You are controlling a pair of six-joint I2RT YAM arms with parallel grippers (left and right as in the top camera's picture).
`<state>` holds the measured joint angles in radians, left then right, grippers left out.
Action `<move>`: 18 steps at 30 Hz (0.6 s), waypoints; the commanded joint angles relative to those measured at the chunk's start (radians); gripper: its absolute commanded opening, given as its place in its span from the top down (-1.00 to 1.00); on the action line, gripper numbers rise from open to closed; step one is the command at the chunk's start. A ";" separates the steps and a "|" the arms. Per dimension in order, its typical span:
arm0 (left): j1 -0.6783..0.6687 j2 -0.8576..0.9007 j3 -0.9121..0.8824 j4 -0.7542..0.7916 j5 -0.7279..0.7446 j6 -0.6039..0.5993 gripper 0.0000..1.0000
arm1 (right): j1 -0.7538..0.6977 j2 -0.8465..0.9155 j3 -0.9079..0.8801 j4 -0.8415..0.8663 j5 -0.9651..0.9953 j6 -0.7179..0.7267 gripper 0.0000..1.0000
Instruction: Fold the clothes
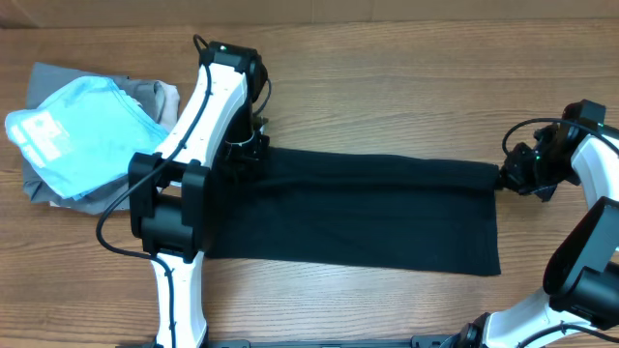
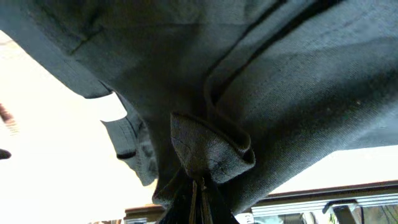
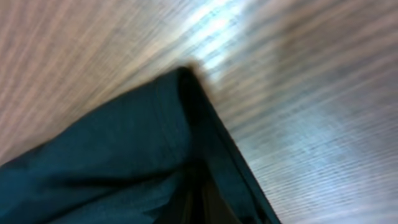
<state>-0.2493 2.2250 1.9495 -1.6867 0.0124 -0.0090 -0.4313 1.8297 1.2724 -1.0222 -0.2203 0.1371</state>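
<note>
Wooden table (image 1: 387,58) shows open along the 12 and 6 o'clock edges of the black T-shirt (image 1: 368,208). The left gripper (image 1: 248,155) pinches its upper left corner and the right gripper (image 1: 510,177) clamps its upper right corner. The shirt lies stretched flat between them. At 9 o'clock of the left gripper, a light blue garment (image 1: 82,130) tops grey garments (image 1: 160,97).

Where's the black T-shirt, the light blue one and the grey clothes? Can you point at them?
black T-shirt (image 1: 368,213): overhead view, middle of the spread cloth.
light blue garment (image 1: 77,135): overhead view, middle of its blue top side.
grey garments (image 1: 160,97): overhead view, the part sticking out beside the blue one.
</note>
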 commanded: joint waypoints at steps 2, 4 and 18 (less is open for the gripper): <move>-0.003 -0.047 -0.068 -0.004 0.002 -0.021 0.92 | -0.010 -0.035 0.044 -0.023 0.070 0.019 0.92; -0.003 -0.056 -0.105 -0.004 -0.006 -0.022 0.92 | -0.010 -0.035 0.046 -0.031 0.070 0.019 0.92; 0.003 -0.062 -0.143 0.067 -0.074 -0.051 0.92 | -0.008 -0.034 0.045 -0.069 0.071 0.023 0.92</move>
<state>-0.2489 2.2047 1.8141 -1.6238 -0.0349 -0.0364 -0.4320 1.8297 1.2873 -1.0878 -0.1734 0.1570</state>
